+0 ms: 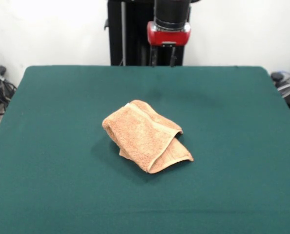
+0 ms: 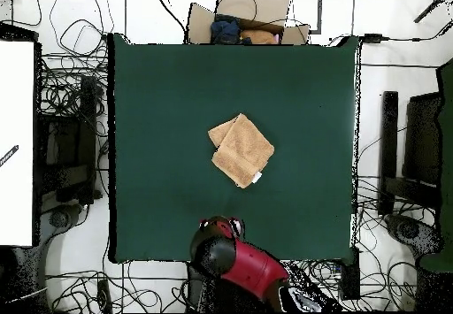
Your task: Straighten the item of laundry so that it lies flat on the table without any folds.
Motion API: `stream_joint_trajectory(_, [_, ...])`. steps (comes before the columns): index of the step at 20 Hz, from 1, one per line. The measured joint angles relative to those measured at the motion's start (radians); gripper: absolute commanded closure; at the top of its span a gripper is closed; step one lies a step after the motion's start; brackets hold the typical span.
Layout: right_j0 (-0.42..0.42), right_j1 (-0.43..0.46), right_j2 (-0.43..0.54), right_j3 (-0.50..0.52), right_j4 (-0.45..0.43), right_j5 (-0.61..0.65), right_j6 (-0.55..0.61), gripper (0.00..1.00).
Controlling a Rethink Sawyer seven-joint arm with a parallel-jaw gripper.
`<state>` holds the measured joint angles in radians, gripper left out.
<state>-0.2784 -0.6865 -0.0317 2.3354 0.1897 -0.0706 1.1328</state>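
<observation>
The peach-orange towel (image 1: 145, 134) lies folded over on itself near the middle of the dark green table (image 1: 57, 122). One flap overlaps another, and a border band runs along the fold. In the overhead view the towel (image 2: 241, 149) forms a folded diamond on the table (image 2: 159, 98), with a white tag (image 2: 257, 178) at its corner nearest the robot. My gripper (image 1: 163, 57) hangs at the table's far edge, well behind the towel, open and empty. From above only the red and black arm (image 2: 221, 244) shows, at the table's robot-side edge.
A cardboard box holding clothes (image 2: 243, 23) sits beyond the table's edge opposite the robot. Cables cover the floor on both sides. A white surface (image 2: 18, 142) stands to the left and black equipment (image 2: 416, 151) to the right.
</observation>
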Motion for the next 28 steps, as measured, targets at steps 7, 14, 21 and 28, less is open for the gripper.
stream_joint_trajectory(7, [-0.002, -0.002, 0.016, 0.000, -0.001, 0.000, 0.000, 0.00])
stream_joint_trajectory(14, [-0.015, -0.005, 0.063, 0.000, -0.003, 0.000, 0.000, 0.00])
stream_joint_trajectory(21, [-0.044, -0.004, 0.108, 0.000, -0.011, 0.000, 0.000, 0.00])
stream_joint_trajectory(28, [-0.052, -0.004, 0.132, 0.000, -0.012, 0.000, 0.000, 0.00])
